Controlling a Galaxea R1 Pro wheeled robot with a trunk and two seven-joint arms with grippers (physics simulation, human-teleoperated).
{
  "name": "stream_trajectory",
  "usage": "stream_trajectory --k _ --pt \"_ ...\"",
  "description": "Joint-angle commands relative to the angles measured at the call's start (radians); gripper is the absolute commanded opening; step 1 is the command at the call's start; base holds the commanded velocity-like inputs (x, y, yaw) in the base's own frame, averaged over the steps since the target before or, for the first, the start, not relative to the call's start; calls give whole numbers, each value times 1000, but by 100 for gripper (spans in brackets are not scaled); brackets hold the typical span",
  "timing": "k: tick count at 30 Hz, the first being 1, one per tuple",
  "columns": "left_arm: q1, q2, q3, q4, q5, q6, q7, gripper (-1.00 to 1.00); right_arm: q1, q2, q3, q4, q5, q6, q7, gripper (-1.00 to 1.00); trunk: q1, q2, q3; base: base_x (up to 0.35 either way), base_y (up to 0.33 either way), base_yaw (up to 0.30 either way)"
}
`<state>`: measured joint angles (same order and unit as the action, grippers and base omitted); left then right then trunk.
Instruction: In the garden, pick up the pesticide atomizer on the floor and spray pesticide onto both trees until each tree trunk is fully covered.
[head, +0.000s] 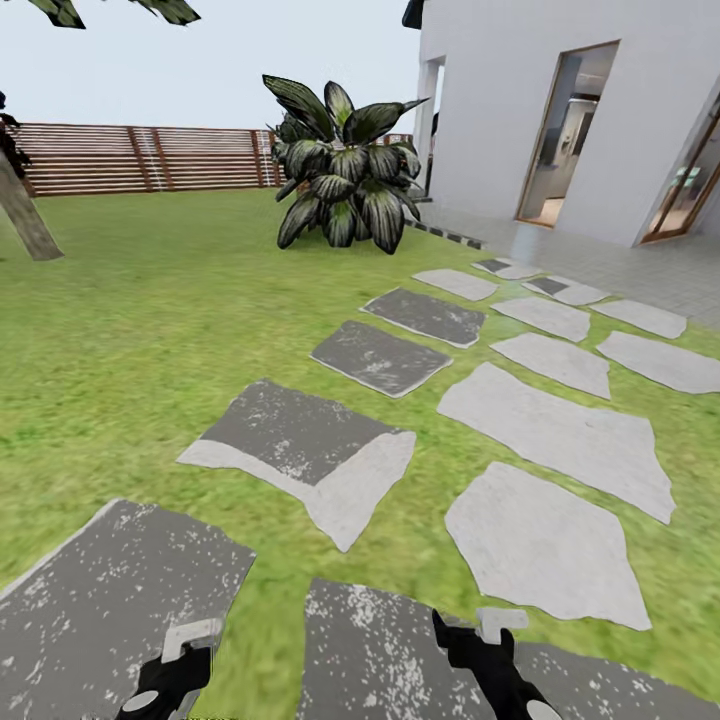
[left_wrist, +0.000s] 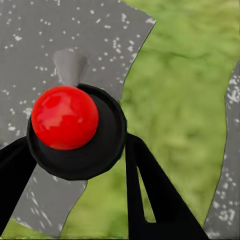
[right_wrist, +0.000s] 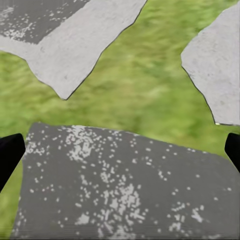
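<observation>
**On the stepping stones, atomizer in left gripper**

I'm looking down over a lawn (head: 130, 320) crossed by flat grey stepping stones (head: 300, 450), some dark and speckled, some pale. Both grippers sit low at the near edge of head cam: left gripper (head: 175, 670) over a dark stone near left, right gripper (head: 490, 650) over the next dark stone to the right.

Right wrist cam: black fingertips (right_wrist: 10, 152) sit far apart at the frame edges w/ nothing between them, so jaws are wide and empty, above a speckled stone (right_wrist: 120, 190).

Left wrist cam: a glossy red ball (left_wrist: 65, 117) on a black round mount blocks the view; it's the atomizer, held in the jaws.

Far left, a leaning mottled tree trunk (head: 25, 220) stands on the grass. Far centre, a broad-leaved bush (head: 345, 170) in front of the slatted brown fence (head: 140, 158). White house (head: 520, 110) w/ open doorway far right.
</observation>
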<state>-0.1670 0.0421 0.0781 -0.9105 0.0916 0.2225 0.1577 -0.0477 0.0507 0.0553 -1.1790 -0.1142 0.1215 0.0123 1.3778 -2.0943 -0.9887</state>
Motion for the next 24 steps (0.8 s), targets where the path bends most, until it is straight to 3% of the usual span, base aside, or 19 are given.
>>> stream_trajectory --k 1,9,24 --pt "0 1 1 12 -1 -2 1 -100 0 1 1 9 0 0 0 100 -4 7 4 0 0 223" --pt "1 4 3 75 3 -71 3 -100 0 3 2 82 -1 -2 0 100 -35 63 37 0 0 223" --pt "1 9 5 81 6 -78 1 -100 0 5 4 108 -6 -33 0 100 -92 168 99 0 0 215"
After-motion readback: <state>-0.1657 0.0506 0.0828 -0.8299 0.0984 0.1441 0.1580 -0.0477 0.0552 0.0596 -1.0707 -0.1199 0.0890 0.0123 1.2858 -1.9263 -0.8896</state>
